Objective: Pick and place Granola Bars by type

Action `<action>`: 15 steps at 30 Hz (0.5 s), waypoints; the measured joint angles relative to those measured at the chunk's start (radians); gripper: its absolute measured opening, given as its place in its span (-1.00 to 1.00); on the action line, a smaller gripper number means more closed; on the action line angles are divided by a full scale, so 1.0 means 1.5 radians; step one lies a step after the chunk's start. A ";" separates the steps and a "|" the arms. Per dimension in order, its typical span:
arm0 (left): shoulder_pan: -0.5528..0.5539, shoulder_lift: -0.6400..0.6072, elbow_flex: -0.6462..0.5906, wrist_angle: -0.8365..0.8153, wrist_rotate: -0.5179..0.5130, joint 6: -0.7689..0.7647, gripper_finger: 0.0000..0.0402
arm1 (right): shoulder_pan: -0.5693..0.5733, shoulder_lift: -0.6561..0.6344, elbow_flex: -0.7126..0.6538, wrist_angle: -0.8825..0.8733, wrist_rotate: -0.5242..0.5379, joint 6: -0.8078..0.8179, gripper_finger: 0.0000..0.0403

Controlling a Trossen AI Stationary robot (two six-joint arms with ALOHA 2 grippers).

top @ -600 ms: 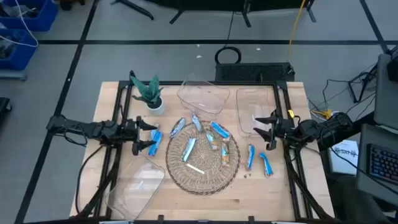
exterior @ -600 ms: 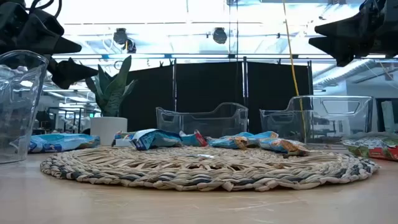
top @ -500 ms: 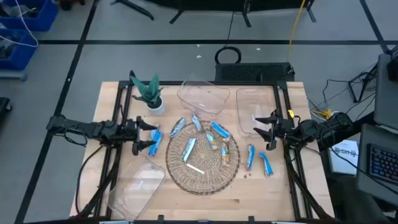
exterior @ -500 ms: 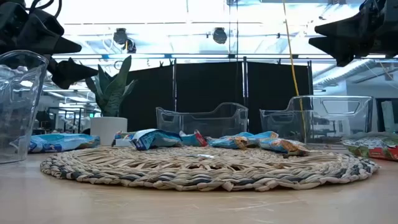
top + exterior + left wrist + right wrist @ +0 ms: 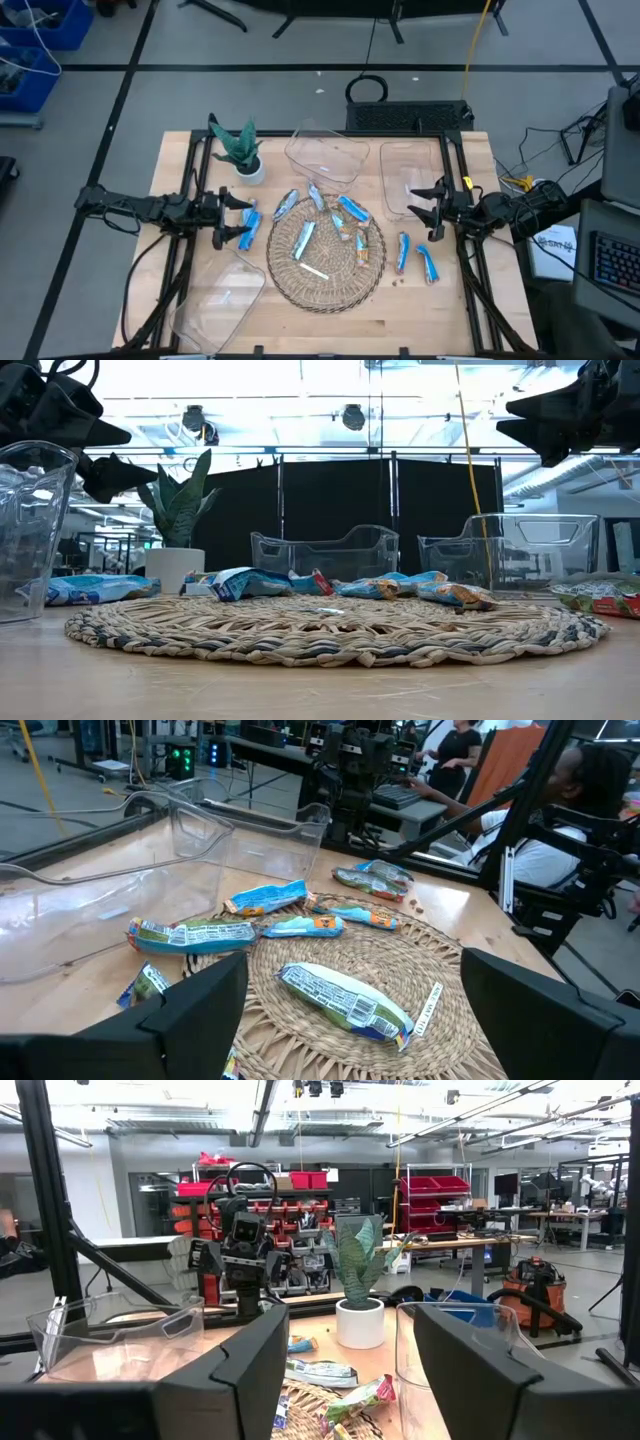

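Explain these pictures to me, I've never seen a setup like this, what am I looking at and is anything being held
Two robot arms work at a wooden table. One picture looks straight down, one looks level across the tabletop, and two come from cameras on the arms' wrists. The left gripper sits at the table's left side and the right gripper at its right side. Both have their jaws open and hold nothing. Small wrapped granola bars lie on and around a round woven mat. A thin white stick lies on the mat too. Clear plastic bins and a potted plant stand nearby.
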 joint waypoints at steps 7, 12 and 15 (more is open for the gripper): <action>0.000 0.000 0.000 0.000 0.000 0.000 0.82 | 0.000 0.000 0.000 0.000 0.000 0.000 0.03; 0.000 0.000 0.000 0.000 0.000 -0.024 0.82 | 0.000 0.000 0.000 0.003 0.000 0.005 0.03; 0.000 0.000 0.000 0.000 -0.002 -0.017 0.82 | 0.000 0.000 0.000 0.005 0.000 0.007 0.03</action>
